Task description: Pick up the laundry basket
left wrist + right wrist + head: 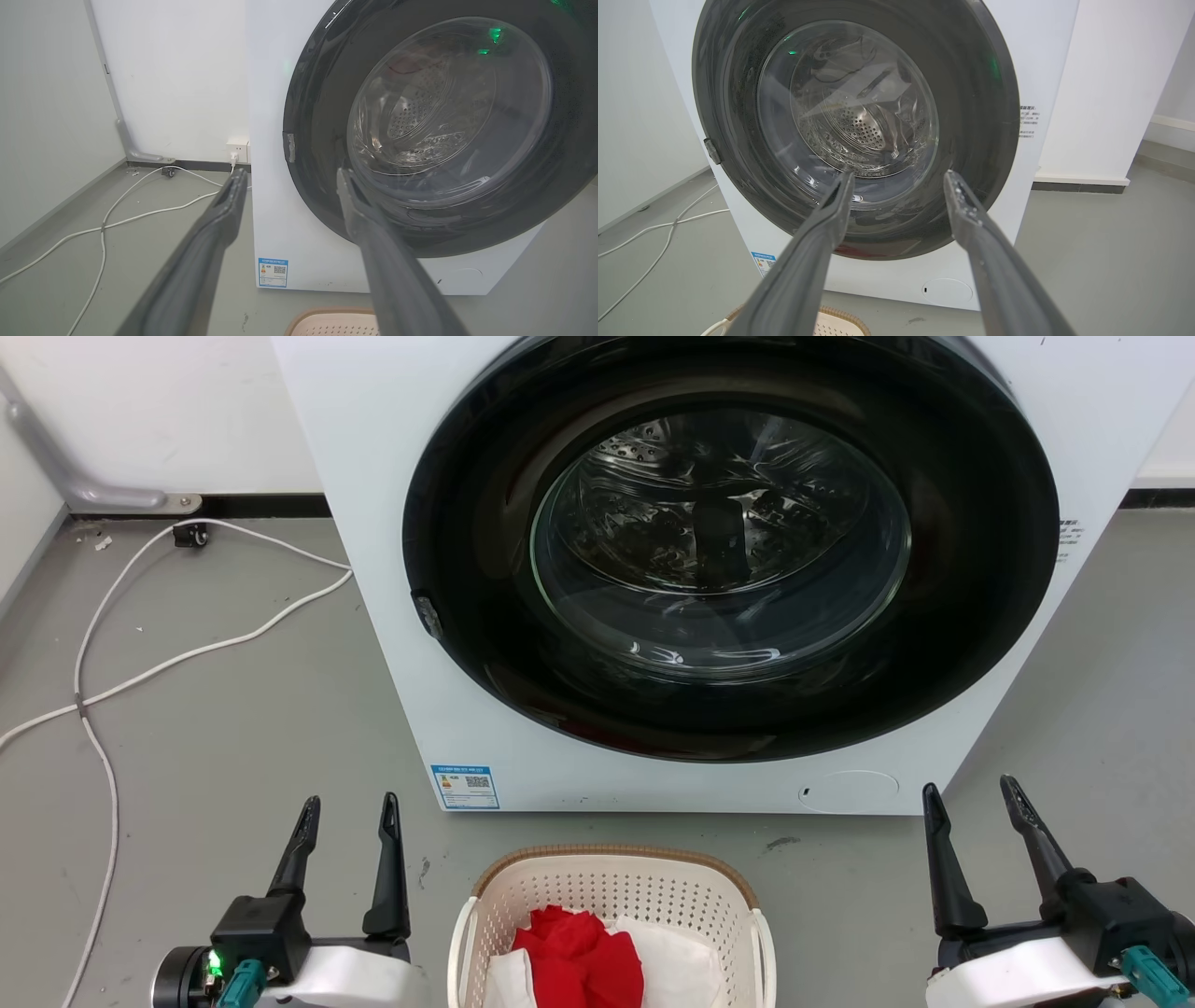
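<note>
Holding the left gripper (350,799) and the right gripper (969,785) spread wide and empty, fingers pointing toward twelve o'clock. Probably calling for lowering both inward onto the white side handles (455,947) at matched height, then closing evenly to avoid tipping the cloth (579,947). Finding the laundry basket (611,889) sitting on the floor (233,728) between them, at four o'clock of the left, eight o'clock of the right, touching neither, near the washing machine (373,616).
</note>
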Robot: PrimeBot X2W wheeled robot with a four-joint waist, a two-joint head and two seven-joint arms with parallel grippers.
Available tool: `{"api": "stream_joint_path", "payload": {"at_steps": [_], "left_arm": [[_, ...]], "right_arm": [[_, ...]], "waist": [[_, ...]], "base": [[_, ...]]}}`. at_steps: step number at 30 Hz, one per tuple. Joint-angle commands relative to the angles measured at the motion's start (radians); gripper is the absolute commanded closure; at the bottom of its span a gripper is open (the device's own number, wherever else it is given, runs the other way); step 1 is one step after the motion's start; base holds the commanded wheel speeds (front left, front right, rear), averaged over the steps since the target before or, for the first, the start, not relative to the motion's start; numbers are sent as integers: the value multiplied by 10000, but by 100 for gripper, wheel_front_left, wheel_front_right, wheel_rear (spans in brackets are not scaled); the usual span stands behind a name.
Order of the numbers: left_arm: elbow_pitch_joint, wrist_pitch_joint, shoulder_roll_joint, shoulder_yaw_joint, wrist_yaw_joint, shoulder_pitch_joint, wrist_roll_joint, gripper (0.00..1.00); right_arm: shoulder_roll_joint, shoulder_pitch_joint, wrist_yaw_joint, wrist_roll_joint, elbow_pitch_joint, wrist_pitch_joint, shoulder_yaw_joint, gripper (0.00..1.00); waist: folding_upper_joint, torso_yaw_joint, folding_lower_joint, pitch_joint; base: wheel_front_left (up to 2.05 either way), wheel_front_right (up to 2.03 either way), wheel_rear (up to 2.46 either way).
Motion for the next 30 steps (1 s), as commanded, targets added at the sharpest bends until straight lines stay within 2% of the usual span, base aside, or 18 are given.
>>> {"api": "stream_joint_path", "payload": {"at_steps": [1,16,30], "left_arm": [[-31,-83,28,-16,56,84,191,0],[-102,-347,30,-104,185,184,1233,0],[-24,-325,29,-111,262,136,1198,0]], "right_arm": [[-48,68,-3,-215,-91,-81,7,0],[-50,184,-3,-1122,-249,-350,-8,0],[-48,157,-3,-556,-140,-335,-7,0]], "waist": [[0,-3,0,-2],[0,7,0,47],[0,42,0,110]], "base": [[0,0,0],[0,0,0],[0,0,0]]}}
